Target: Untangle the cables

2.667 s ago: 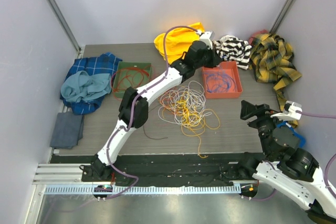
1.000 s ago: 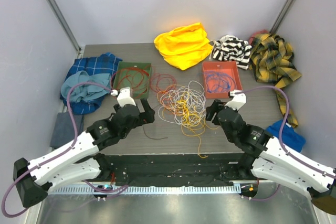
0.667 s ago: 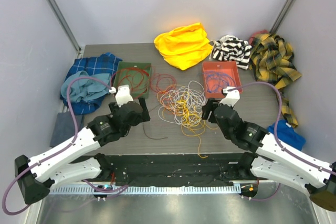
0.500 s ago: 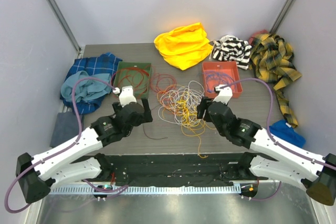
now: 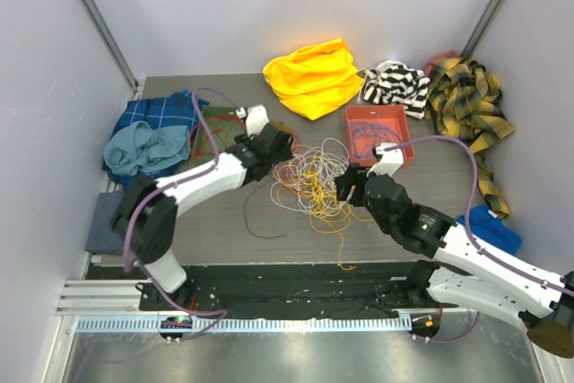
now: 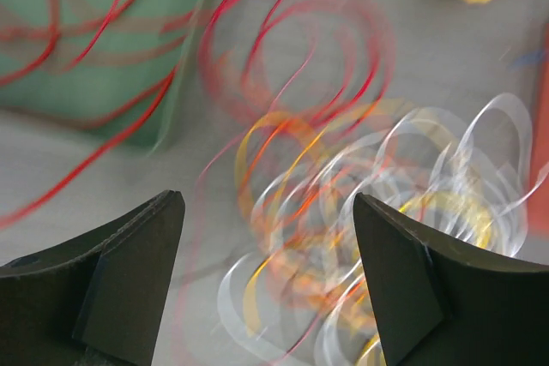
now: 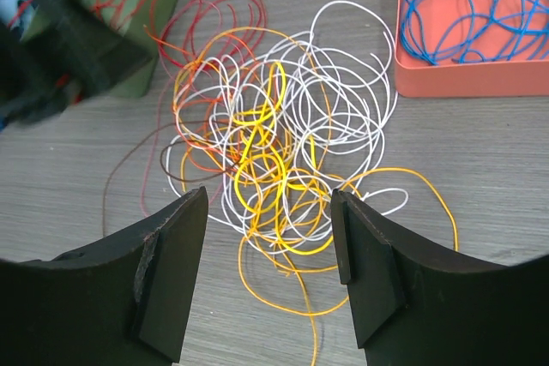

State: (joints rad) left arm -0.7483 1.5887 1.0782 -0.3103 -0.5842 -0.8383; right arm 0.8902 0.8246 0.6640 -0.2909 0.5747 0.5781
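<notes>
From above, the cables (image 5: pixel 314 177) lie in one messy pile in the middle of the table (image 5: pixel 206 221). The left gripper (image 5: pixel 285 143) hangs at the far left edge of the pile. The right gripper (image 5: pixel 343 191) hangs at its near right edge. I think they come in from two sides so that each can pull a different wire. A green tray (image 5: pixel 222 125) sits to the left of the pile. An orange tray (image 5: pixel 408 136) sits to the right, with blue wire (image 5: pixel 372 136) in it. It looks like each colour gets its own tray.

The left wrist picture is blurry. The left gripper (image 6: pixel 266 272) has its two fingers (image 6: pixel 129 272) spread wide, and nothing is between them. Under the gap are white, yellow and orange coils. Loops of red wire (image 6: pixel 208 57) lie farther off, next to the green tray (image 6: pixel 86 57). My guess is that it is going for the red wire, since more red lies over that tray.

In the right wrist picture, the right gripper (image 7: pixel 266 272) is wide open too, and it holds nothing. The pile is just past its fingers (image 7: pixel 369 263). Yellow wire (image 7: pixel 257 147) winds through the middle of the white loops. They cross many times, so a hard pull could drag the whole pile along.
</notes>
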